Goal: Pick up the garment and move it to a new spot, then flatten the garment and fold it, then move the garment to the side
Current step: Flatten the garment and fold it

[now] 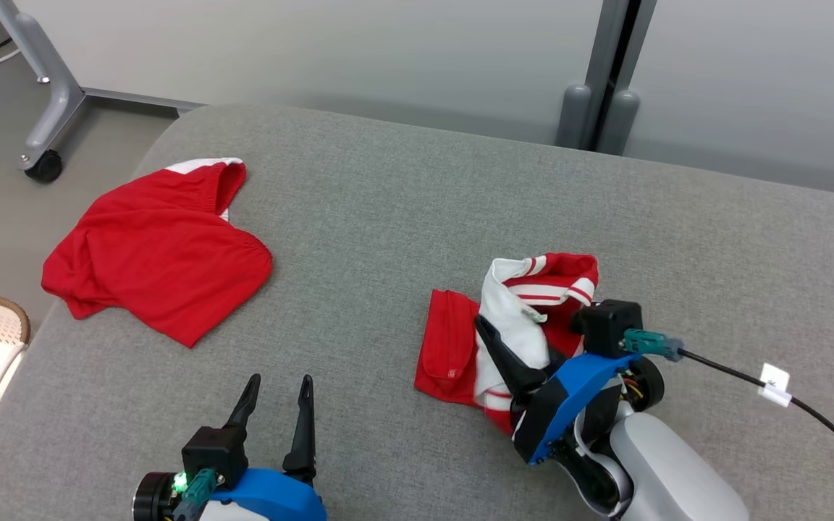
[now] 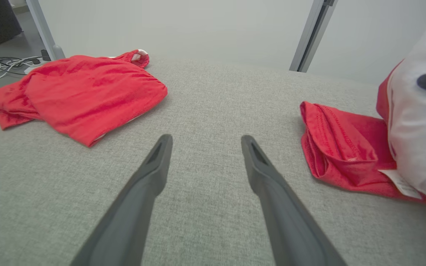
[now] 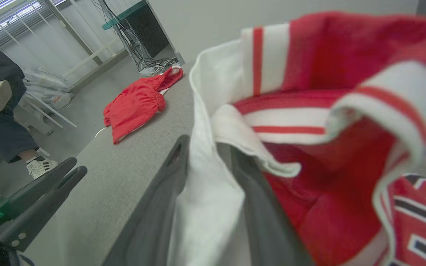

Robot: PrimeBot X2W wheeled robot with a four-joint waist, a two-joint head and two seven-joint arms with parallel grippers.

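Right gripper (image 3: pixel 202 159) pinched white fold of our jersey (image 1: pixel 525 304), our left gripper (image 1: pixel 281 383) sat spread over cushion (image 1: pixel 417 217), shorts (image 1: pixel 160 250) well apart.

We see a grey fabric-covered surface (image 1: pixel 402 188) carrying two pieces of clothing. A crumpled red cloth (image 1: pixel 156 253) lies ahead and to the left of our left gripper (image 1: pixel 280 382), well apart. A bunched red-and-white garment (image 1: pixel 453 347) lies at our right gripper (image 1: pixel 486 325), touching it.

The worktop (image 1: pixel 402 188) is coarse, matt grey woven cloth. The garment (image 1: pixel 515 318) is soft red-and-white cloth; the left claw (image 2: pixel 205 139) has matt dark plastic fingers.
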